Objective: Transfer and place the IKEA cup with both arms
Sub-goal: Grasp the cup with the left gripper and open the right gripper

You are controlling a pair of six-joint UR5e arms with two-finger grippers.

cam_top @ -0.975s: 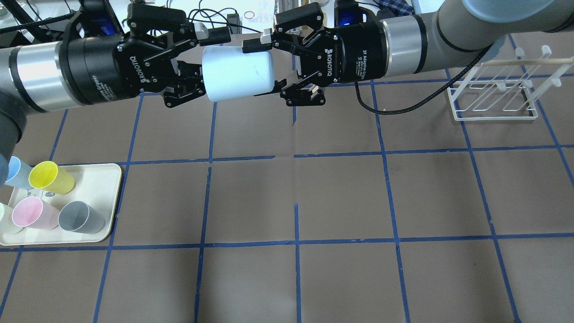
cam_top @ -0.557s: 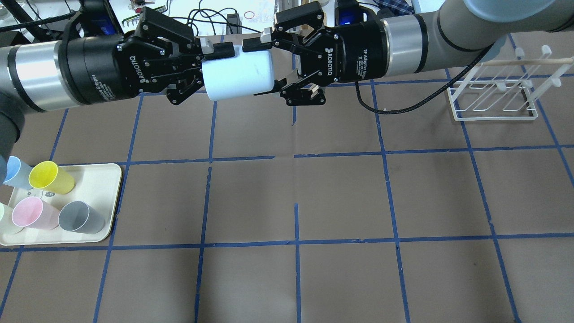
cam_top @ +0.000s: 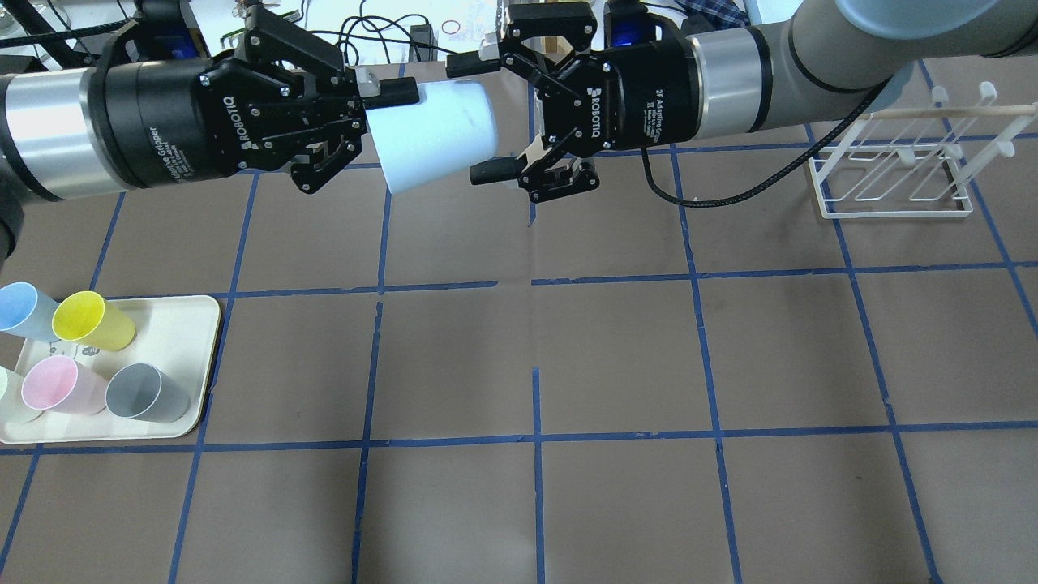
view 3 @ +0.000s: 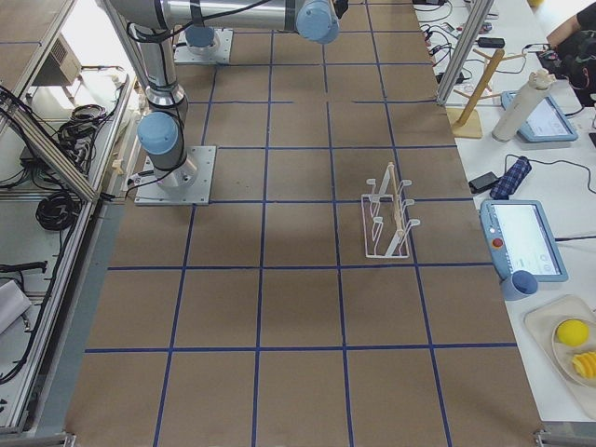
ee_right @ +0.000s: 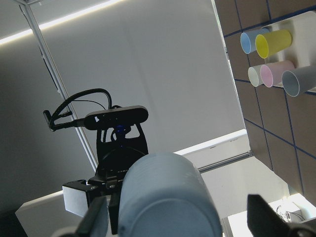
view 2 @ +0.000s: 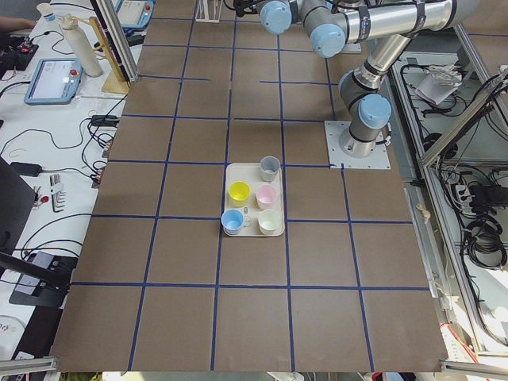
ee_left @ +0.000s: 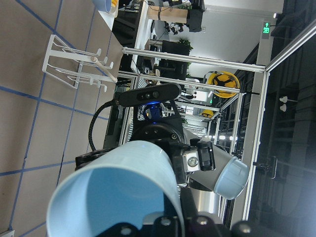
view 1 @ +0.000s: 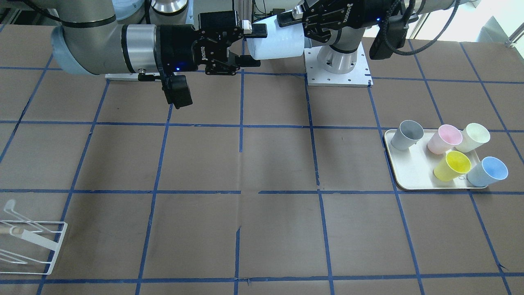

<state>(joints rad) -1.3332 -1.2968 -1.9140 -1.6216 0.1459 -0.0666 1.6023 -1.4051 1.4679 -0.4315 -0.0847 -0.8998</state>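
The pale-blue IKEA cup (cam_top: 434, 134) hangs on its side in the air over the table's far middle, with its closed end turned a little toward the table's far edge. My left gripper (cam_top: 388, 104) is shut on the cup's rim; the left wrist view shows the brighter blue inside (ee_left: 113, 197). My right gripper (cam_top: 475, 118) is open, with its fingers spread above and below the cup's closed end, apart from it. The right wrist view shows the cup's base (ee_right: 168, 197) between the spread fingers (ee_right: 264, 217). The front view shows the cup (view 1: 278, 43) between both grippers.
A cream tray (cam_top: 190, 324) at the left holds a second blue cup (cam_top: 20, 307), a yellow cup (cam_top: 91, 320), a pink cup (cam_top: 57, 386) and a grey cup (cam_top: 147, 394). A white wire rack (cam_top: 892, 166) stands at the far right.
My left gripper closed on the cup's rim. My right gripper then opened and let go of the cup. The cup's closed end swung slightly toward the table's far edge.
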